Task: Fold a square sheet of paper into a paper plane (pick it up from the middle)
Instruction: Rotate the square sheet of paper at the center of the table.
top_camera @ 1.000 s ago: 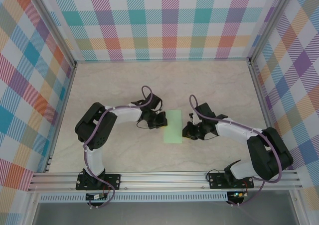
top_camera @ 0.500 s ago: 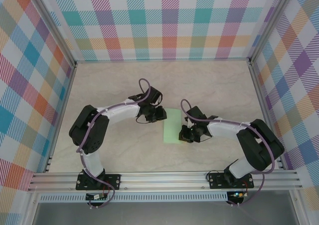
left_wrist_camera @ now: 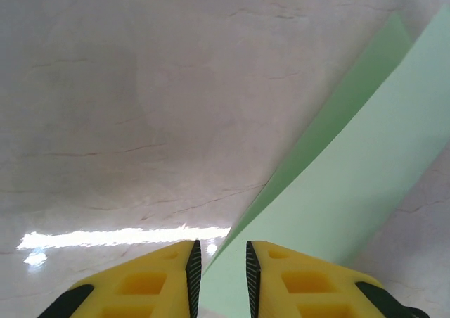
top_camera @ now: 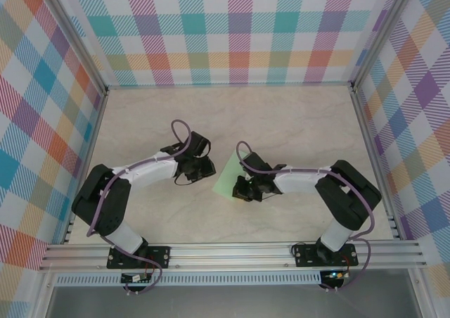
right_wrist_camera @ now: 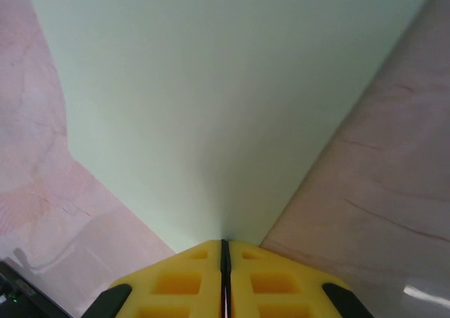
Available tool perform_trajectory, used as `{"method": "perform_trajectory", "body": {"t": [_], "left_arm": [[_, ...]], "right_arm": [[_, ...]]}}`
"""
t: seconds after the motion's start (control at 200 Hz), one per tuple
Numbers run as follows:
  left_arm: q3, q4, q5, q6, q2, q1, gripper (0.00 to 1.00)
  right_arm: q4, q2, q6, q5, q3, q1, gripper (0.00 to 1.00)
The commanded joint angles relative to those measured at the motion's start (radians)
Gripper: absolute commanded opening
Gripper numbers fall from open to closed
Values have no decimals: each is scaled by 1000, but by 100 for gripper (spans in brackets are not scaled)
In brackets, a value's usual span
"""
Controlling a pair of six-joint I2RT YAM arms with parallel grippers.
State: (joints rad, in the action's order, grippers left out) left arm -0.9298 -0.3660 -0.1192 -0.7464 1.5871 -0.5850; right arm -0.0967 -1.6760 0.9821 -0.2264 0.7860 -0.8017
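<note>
Where the top external camera looks down, the pale mint-green sheet of paper (top_camera: 226, 174) lies near the middle of the marbled surface (top_camera: 295, 117), folded into a narrow strip and turned at a slant. The left hand (top_camera: 205, 167) sits just beside the strip's left edge. The right hand (top_camera: 241, 189) is at the strip's lower right corner, its arm stretched in low from the right. From this height the set of either hand's jaws is too small to make out.

Seen from the left wrist, the left hand (left_wrist_camera: 219, 262) has its yellow fingers (left_wrist_camera: 162, 283) parted by a narrow gap. The sheet of paper (left_wrist_camera: 351, 177) runs up to the right from that gap, with a darker green band along its left edge. Whether the fingers touch the paper I cannot tell. Bare surface (left_wrist_camera: 126, 107) lies to the left.

Seen from the right wrist, the right hand (right_wrist_camera: 225, 262) is pressed fully together, its two yellow fingers meeting in a thin seam. The sheet of paper (right_wrist_camera: 211, 86) runs straight into that seam, pinched there. Pinkish surface (right_wrist_camera: 394, 191) shows on both sides.
</note>
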Motion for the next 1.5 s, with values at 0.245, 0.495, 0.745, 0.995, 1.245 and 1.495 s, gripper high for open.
{"method": "perform_trajectory", "body": {"t": [0.245, 0.495, 0.745, 0.995, 1.245, 1.495], "left_arm": [[103, 55, 17, -20, -155, 14, 25], [118, 122, -56, -17, -177, 2, 21], [102, 148, -107, -12, -154, -47, 20], [79, 197, -153, -36, -78, -131, 19], [55, 276, -195, -68, 14, -201, 16], [12, 334, -198, -95, 106, -251, 9]], "right_arm": [[-133, 22, -142, 139, 187, 38, 11], [-210, -123, -220, 161, 306, 131, 11], [-242, -203, -172, 167, 313, 181, 10], [-278, -145, -70, 227, 217, 212, 10], [-82, 68, -133, 131, 85, 214, 11], [55, 150, -154, -49, -55, 214, 6]]}}
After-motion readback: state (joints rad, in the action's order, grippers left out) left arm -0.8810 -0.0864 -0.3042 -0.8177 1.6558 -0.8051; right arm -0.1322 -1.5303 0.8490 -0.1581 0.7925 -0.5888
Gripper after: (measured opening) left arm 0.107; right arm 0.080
